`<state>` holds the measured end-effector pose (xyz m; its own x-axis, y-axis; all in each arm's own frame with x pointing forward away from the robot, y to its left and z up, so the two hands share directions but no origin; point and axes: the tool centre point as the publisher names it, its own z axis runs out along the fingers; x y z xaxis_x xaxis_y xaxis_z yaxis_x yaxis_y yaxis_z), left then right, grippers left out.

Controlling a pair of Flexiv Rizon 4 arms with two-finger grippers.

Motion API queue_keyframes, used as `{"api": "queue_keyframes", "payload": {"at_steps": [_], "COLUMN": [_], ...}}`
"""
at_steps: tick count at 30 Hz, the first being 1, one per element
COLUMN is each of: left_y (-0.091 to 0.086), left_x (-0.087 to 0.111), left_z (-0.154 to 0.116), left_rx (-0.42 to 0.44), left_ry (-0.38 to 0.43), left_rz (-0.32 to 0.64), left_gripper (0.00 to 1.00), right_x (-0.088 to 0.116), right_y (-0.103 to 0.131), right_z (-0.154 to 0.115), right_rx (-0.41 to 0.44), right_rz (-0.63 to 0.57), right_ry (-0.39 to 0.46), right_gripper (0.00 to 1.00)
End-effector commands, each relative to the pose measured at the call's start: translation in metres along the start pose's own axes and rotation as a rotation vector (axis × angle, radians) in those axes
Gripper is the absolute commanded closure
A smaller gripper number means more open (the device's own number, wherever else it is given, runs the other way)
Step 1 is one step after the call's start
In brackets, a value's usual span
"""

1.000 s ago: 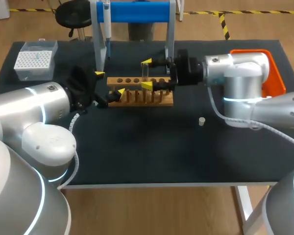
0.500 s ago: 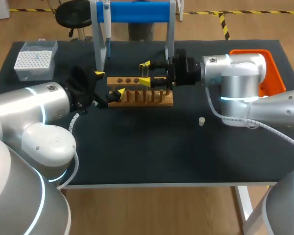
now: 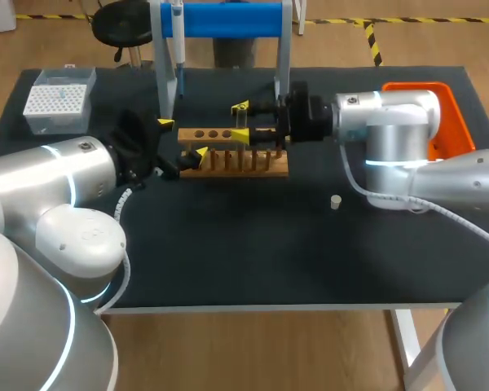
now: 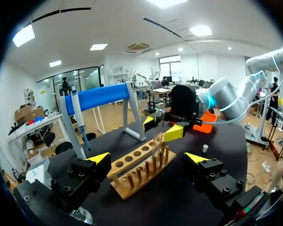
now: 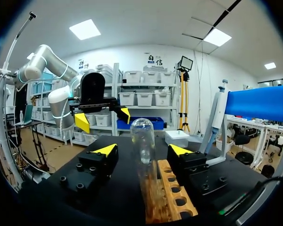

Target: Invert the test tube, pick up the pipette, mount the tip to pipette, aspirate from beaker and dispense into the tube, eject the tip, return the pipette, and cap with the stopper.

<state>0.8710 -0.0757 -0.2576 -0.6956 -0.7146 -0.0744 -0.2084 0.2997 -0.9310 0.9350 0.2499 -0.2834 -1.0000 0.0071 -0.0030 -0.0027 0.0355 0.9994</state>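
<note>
A clear test tube (image 3: 241, 124) stands upright in the wooden rack (image 3: 232, 161). My right gripper (image 3: 242, 121) comes in from the right and straddles the tube near its top. In the right wrist view the tube (image 5: 142, 141) sits midway between the yellow tips of that gripper (image 5: 142, 149), with a slim gap on each side, so it is open. My left gripper (image 3: 182, 138) is open at the rack's left end, holding nothing. The pipette (image 3: 178, 37) hangs on the blue-barred stand (image 3: 228, 18). The stopper (image 3: 335, 202) lies on the mat.
A box of tips (image 3: 59, 102) sits at the far left corner. An orange tray (image 3: 455, 122) lies behind my right arm. A glass rim (image 4: 80, 215) shows just under my left gripper. The stand's legs (image 3: 282, 65) rise right behind the rack.
My right gripper has shifted a little left, and its fingers have closed in part of the way from wide apart, not yet gripping the tube. The left arm has stayed where it was.
</note>
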Motion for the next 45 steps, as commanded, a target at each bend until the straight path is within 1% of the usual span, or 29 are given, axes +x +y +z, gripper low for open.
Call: {"api": "queue_keyframes", "payload": {"at_steps": [1, 2, 4, 5, 10, 11, 12, 13, 14, 28, 36, 45], "left_y": [0.001, 0.001, 0.001, 0.001, 0.001, 0.001, 0.001, 0.001, 0.001, 0.001, 0.001, 0.001], "left_x": [-0.001, -0.001, -0.001, -0.001, -0.001, -0.001, -0.001, -0.001, -0.001, -0.001, -0.001, -0.001], "left_z": [0.000, 0.000, 0.000, 0.000, 0.000, 0.000, 0.000, 0.000, 0.000, 0.000, 0.000, 0.000], "left_rx": [0.002, 0.002, 0.002, 0.002, 0.002, 0.002, 0.002, 0.002, 0.002, 0.002, 0.002, 0.002], "left_ry": [0.005, 0.005, 0.005, 0.005, 0.005, 0.005, 0.005, 0.005, 0.005, 0.005, 0.005, 0.005], "left_rz": [-0.001, -0.001, -0.001, -0.001, -0.001, -0.001, -0.001, -0.001, -0.001, -0.001, -0.001, -0.001], "left_gripper": [0.00, 0.00, 0.00, 0.00, 0.00, 0.00, 0.00, 0.00, 0.00, 0.00, 0.00, 0.00], "right_x": [-0.004, -0.005, -0.005, -0.005, -0.007, -0.008, -0.008, -0.009, -0.009, -0.014, -0.018, -0.021], "right_y": [-0.003, -0.003, -0.003, -0.003, -0.004, -0.004, -0.004, -0.004, -0.004, -0.005, -0.006, 0.000], "right_z": [0.002, 0.003, 0.003, 0.004, 0.006, 0.006, 0.007, 0.007, 0.007, 0.011, 0.013, 0.011], "right_rx": [-0.005, -0.005, -0.007, -0.008, -0.006, -0.006, -0.007, -0.007, -0.008, 0.000, 0.025, 0.023], "right_rz": [-0.002, -0.001, -0.002, -0.001, 0.000, 0.001, 0.001, 0.002, 0.003, 0.015, 0.044, 0.071], "right_ry": [0.005, 0.005, 0.005, 0.005, 0.002, 0.002, 0.001, 0.000, 0.000, -0.009, -0.026, -0.029], "right_gripper": [0.60, 0.60, 0.68, 0.69, 0.70, 0.76, 0.86, 0.91, 1.00, 1.00, 1.00, 1.00]}}
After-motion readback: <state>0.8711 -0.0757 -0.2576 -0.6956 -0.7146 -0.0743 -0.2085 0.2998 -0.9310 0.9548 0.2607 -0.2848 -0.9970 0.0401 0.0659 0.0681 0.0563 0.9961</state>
